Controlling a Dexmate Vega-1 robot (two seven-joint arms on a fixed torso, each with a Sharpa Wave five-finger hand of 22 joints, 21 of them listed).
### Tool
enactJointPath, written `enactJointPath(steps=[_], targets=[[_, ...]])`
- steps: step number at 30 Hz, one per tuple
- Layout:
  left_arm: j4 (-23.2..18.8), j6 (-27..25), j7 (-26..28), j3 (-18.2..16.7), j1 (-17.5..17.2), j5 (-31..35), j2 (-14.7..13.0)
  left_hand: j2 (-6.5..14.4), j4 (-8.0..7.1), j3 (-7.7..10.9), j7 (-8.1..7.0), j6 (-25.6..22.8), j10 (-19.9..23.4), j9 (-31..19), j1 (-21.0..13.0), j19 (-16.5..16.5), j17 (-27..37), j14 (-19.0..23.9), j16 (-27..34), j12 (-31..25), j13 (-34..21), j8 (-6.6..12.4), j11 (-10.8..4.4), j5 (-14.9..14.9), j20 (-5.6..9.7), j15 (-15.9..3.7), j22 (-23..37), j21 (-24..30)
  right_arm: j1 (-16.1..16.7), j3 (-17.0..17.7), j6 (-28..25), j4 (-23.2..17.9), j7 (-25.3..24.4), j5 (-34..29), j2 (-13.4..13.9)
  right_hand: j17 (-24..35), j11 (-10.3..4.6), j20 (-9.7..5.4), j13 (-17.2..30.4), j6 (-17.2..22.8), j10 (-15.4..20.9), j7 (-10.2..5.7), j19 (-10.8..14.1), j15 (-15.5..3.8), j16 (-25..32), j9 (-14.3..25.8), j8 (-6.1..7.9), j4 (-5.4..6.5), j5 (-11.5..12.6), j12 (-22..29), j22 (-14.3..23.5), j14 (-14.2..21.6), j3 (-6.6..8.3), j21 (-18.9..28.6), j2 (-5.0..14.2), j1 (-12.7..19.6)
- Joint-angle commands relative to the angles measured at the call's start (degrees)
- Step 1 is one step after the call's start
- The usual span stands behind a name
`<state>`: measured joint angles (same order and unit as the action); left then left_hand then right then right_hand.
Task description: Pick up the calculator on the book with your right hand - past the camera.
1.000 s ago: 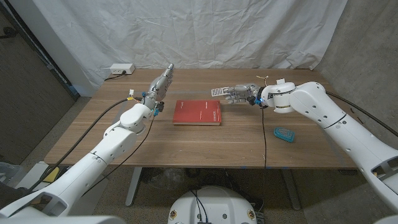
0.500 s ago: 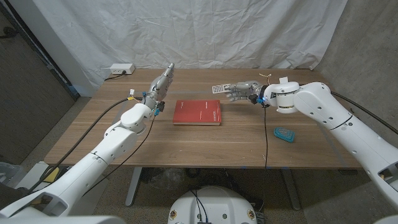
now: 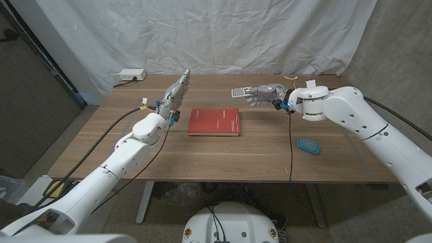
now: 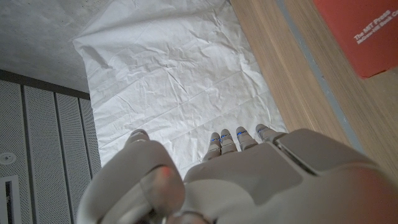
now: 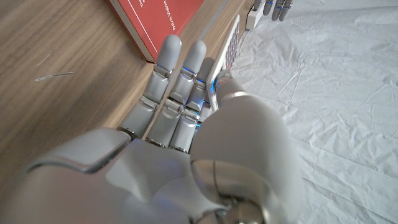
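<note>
The right hand (image 3: 263,96), apparently pinching the calculator (image 3: 237,91), has lifted it clear of the book (image 3: 214,122), so the pickup looks done.

Brown wood-grain table (image 3: 223,152) with a plank top, on pale legs, before a white creased sheet. Flat on it near the middle, a thin red rectangular book (image 3: 214,122) with small white lettering on the cover, lying between the two sets of fingers, below and apart from both. Toward the near right edge, nearer than the right fingers, a small teal oval object (image 3: 309,145) with a dotted top. At the far left corner, beyond the left fingertips, a white box-shaped power strip (image 3: 132,75).
</note>
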<state>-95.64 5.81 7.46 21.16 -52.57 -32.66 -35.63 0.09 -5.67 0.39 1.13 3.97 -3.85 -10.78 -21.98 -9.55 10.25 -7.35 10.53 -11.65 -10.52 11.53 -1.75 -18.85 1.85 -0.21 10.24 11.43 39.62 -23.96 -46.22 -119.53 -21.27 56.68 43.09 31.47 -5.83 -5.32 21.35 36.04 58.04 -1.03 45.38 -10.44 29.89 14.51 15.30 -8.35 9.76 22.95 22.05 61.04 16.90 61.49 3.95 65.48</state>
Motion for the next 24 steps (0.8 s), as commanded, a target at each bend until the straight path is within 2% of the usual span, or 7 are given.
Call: enactJointPath(steps=[1,11,24], targets=[[1.19,0.33,-0.75,0.18,0.29,-0.32,0.24,0.4,-0.07,-0.16,0.11,-0.18,0.03,-0.11,-0.36,-1.55,0.18,-0.36,0.09,-0.07,-0.31,-0.07,-0.04,0.14,1.28,0.14,0.32,0.28,-0.95,0.29,0.78,-0.55,-0.14,0.42,0.21,0.21,-3.29,-7.18,0.25,0.31,3.99,0.07,-0.37,-1.82,-0.24,0.11,-0.09,0.13,0.3,0.39,-0.01,0.76,-0.07,0.54,0.42,-0.05],[2.77,0.31,-1.57,0.46,1.41,-0.69,0.73,0.48,-0.06,-0.28,-0.07,-0.29,0.23,-0.11,-0.41,-1.47,0.17,-0.23,0.15,-0.13,-0.31,-0.03,-0.4,0.15,1.39,-0.32,0.32,0.31,-2.22,-0.27,0.86,0.29,0.18,0.37,-0.25,0.3,-3.32,-7.19,0.42,0.39,4.08,0.15,-0.42,-1.83,-0.29,0.12,-0.14,0.16,0.31,0.29,-0.09,0.83,-0.12,1.01,0.48,-0.1],[4.31,0.78,-2.21,0.93,2.33,-0.6,1.32,0.55,-0.06,-0.41,-0.09,-0.31,0.3,-0.11,-0.47,-1.49,0.17,-0.2,0.17,-0.15,-0.31,-0.03,-0.15,0.16,1.44,-0.38,0.32,0.3,-2.19,-0.19,2.43,0.83,-0.06,-0.16,-0.77,0.48,-3.51,-7.19,0.66,0.65,4.48,0.02,-0.5,-1.91,-0.2,0.16,-0.13,0.15,0.31,0.23,-0.23,1.19,-0.22,1.67,0.5,-0.17]])
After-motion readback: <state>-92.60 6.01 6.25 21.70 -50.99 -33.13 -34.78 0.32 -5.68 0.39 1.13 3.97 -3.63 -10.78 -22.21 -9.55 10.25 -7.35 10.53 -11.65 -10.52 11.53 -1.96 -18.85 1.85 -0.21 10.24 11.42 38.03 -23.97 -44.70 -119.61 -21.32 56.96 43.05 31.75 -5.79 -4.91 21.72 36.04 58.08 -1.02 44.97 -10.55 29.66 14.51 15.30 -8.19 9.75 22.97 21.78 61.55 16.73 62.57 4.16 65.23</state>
